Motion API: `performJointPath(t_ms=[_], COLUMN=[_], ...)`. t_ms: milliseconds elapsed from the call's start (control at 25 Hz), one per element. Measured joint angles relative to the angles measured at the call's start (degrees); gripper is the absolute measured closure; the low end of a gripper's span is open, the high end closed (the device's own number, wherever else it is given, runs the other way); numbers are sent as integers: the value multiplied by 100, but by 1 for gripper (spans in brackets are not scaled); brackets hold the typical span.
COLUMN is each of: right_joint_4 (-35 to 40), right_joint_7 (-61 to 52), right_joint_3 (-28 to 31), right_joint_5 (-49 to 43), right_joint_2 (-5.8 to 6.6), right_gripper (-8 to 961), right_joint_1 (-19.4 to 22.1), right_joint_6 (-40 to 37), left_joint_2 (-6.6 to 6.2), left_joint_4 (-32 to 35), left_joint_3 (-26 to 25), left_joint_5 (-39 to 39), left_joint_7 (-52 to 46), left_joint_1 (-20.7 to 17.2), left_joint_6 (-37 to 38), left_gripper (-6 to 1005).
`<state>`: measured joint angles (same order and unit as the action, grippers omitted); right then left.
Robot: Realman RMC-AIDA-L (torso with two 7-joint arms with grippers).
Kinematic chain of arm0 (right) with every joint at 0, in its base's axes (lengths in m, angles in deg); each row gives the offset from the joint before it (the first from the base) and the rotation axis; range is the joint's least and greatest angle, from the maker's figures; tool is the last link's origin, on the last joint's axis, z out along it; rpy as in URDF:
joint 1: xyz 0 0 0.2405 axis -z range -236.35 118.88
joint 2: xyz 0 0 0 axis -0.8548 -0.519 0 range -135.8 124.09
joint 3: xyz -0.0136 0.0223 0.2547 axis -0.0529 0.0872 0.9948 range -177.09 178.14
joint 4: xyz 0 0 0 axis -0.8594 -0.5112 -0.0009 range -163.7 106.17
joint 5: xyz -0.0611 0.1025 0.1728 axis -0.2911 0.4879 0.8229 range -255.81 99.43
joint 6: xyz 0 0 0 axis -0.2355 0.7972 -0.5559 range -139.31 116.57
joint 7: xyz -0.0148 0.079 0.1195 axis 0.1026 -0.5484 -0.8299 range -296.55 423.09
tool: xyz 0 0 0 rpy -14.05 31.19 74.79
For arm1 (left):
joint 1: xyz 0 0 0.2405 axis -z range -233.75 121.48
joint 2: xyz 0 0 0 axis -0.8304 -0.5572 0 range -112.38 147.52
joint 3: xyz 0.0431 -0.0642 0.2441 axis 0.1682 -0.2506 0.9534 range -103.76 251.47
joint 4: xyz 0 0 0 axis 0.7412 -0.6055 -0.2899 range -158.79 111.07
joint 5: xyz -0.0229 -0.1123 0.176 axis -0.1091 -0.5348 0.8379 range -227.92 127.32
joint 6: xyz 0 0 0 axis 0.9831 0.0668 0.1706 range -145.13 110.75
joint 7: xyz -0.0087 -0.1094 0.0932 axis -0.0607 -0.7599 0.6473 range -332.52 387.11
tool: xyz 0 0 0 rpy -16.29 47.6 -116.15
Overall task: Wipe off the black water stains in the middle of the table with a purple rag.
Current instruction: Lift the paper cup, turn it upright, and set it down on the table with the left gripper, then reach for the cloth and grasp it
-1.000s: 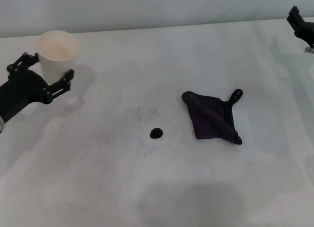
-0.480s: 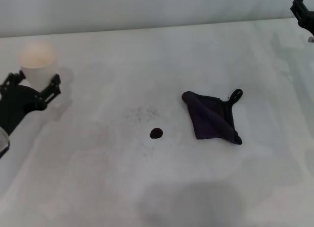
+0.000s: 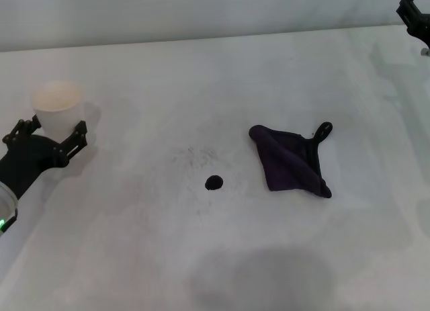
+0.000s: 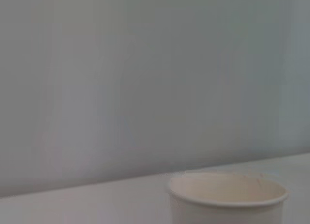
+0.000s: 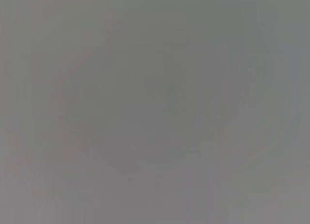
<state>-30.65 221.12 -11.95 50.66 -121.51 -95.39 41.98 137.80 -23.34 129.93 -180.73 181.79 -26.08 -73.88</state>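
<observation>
The black water stain (image 3: pixel 214 183) is a small glossy blob in the middle of the white table (image 3: pixel 168 76). The purple rag (image 3: pixel 292 160) lies flat just right of it, its black loop pointing to the far right. My left gripper (image 3: pixel 52 131) is at the table's left edge, far from both, its fingers closed around a white paper cup (image 3: pixel 59 107). The cup's rim also shows in the left wrist view (image 4: pixel 227 195). My right gripper (image 3: pixel 413 15) is at the far right corner, mostly out of frame. The right wrist view shows only grey.
Faint grey speckles (image 3: pixel 195 155) lie just beyond the stain. A grey wall (image 3: pixel 201 12) runs along the table's far edge. A soft shadow (image 3: pixel 262 277) falls on the table's near side.
My left gripper has carried the paper cup left and towards me, to the table's left edge. The right gripper has drawn slightly further out of view. Rag and stain have not moved.
</observation>
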Motion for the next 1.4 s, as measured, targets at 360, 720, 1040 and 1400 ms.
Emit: performJointPath(t_ms=[360,720,1040,1400], right_joint_4=[119,204,206,214], right_joint_7=[0,0,0,-497], right_joint_3=[25,2,-1,-229], right_joint_5=[8,4,0,-3], right_joint_2=[4,8,8,12], right_gripper=[82,82,82,83], right_joint_1=[16,-58,-80,-108], right_joint_6=[-8,-91,-64,-9], left_joint_2=[-1,10,0,-30], left_joint_4=[-145,-159,-266,-414], left_joint_3=[0,-29,-2,-60], left_joint_5=[24,-7,25,-318], left_joint_7=[21,59,62,-204], left_joint_1=[-90,-283,-403,-1268], left_joint_6=[39,-99,-221,-1960], left_gripper=[151,151,141,142])
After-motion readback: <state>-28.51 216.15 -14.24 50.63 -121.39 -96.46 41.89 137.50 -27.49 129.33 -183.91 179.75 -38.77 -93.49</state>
